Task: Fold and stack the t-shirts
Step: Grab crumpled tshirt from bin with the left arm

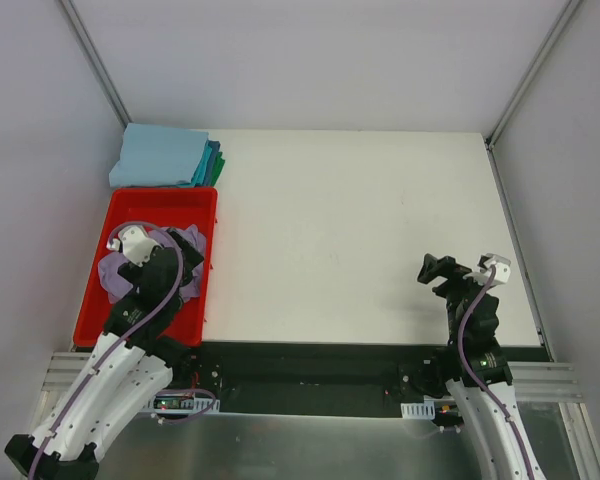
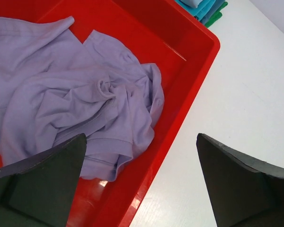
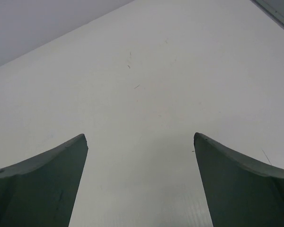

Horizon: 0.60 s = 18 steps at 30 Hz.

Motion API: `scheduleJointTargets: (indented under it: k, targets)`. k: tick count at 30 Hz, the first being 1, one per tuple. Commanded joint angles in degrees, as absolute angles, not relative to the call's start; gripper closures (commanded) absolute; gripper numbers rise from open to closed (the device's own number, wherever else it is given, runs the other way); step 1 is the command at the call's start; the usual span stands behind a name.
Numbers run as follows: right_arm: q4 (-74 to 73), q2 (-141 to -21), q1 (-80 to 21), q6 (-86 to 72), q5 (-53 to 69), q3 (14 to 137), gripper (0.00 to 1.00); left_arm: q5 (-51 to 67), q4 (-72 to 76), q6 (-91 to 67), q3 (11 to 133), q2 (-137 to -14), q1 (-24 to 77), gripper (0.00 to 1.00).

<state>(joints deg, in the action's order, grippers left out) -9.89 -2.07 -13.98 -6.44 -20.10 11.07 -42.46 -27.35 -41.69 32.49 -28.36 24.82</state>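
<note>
A crumpled lavender t-shirt (image 2: 85, 94) lies in the red bin (image 2: 189, 61) at the table's left. It also shows in the top view (image 1: 192, 245), partly hidden under my left arm. Folded t-shirts (image 1: 165, 158) are stacked behind the bin, light blue on top with teal and green edges showing beneath; a corner of that stack (image 2: 206, 9) appears in the left wrist view. My left gripper (image 2: 141, 142) hangs open above the bin's right side, holding nothing. My right gripper (image 3: 139, 137) is open over bare table at the near right (image 1: 432, 268).
The white table (image 1: 380, 200) spreads between the bin and the right arm. Grey walls with metal corner posts (image 1: 92, 60) enclose the back and sides. A black strip and the arm bases (image 1: 310, 365) run along the near edge.
</note>
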Motion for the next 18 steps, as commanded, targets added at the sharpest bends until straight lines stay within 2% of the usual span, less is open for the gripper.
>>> scheduleJointTargets:
  k: [1, 5, 10, 18]
  targets:
    - [-8.88, -1.76, -14.06, -7.64, -21.80, 12.83, 0.04, -45.35, -30.57, -46.13, 35.50, -30.14, 24.79, 0.01]
    - [-8.61, -2.63, -14.06, -9.58, -21.27, 12.83, 0.04, -40.89, -32.96, -48.34, 37.35, -35.84, 18.30, 0.01]
    - [-6.86, -3.95, -14.06, -9.49, -19.08, 12.48, 0.04, -29.55, -31.20, -48.52, 37.35, -44.63, 2.92, 0.01]
    - [-6.68, -8.52, -14.06, -8.79, -18.37, 12.92, 0.04, -20.41, -26.38, -47.73, 36.04, -60.53, -3.07, 0.01]
